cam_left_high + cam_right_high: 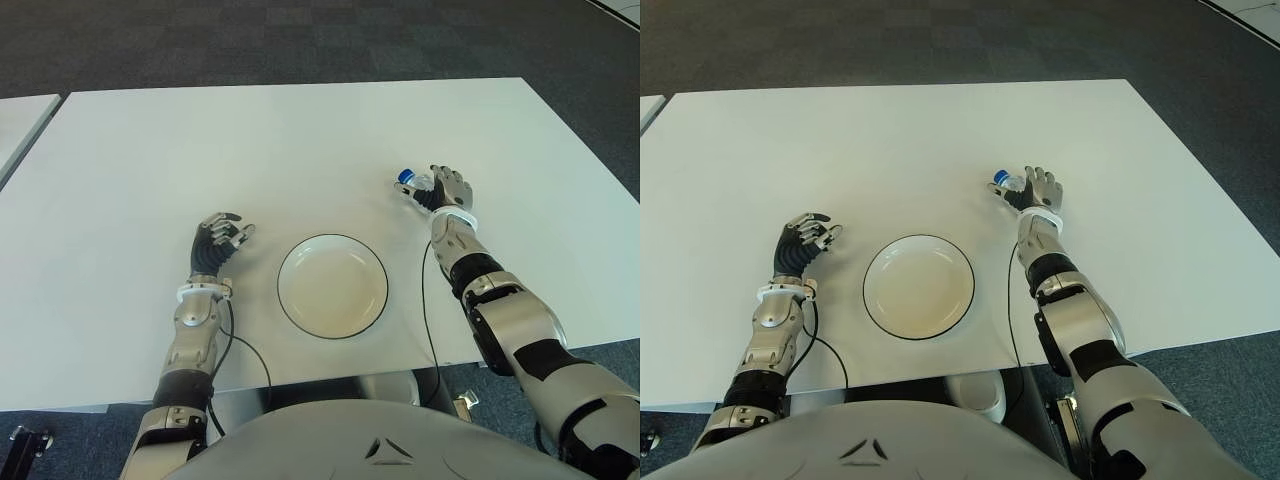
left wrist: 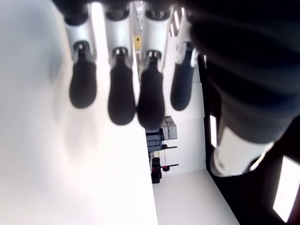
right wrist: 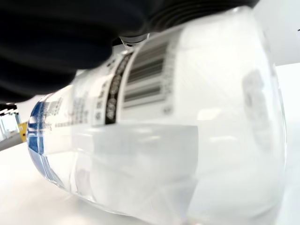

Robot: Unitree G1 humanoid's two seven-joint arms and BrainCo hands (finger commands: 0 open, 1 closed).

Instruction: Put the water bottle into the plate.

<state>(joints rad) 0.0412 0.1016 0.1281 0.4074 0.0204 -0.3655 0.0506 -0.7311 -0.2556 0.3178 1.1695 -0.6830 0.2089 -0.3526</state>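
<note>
The right hand [image 1: 447, 190] is open at the water bottle [image 1: 412, 183], which is lying tilted on the white surface [image 1: 300, 140], its blue cap pointing toward the robot's left. The right wrist view is showing the clear, labelled body pressed against the palm. The plate [image 1: 333, 285] is sitting near the surface's front edge, apart from the bottle, with bare surface lying between them. The left hand [image 1: 218, 240] is showing just left of the plate, fingers [image 2: 121, 98] loosely curled and gripping nothing. Wide open room is stretching toward the far edge.
</note>
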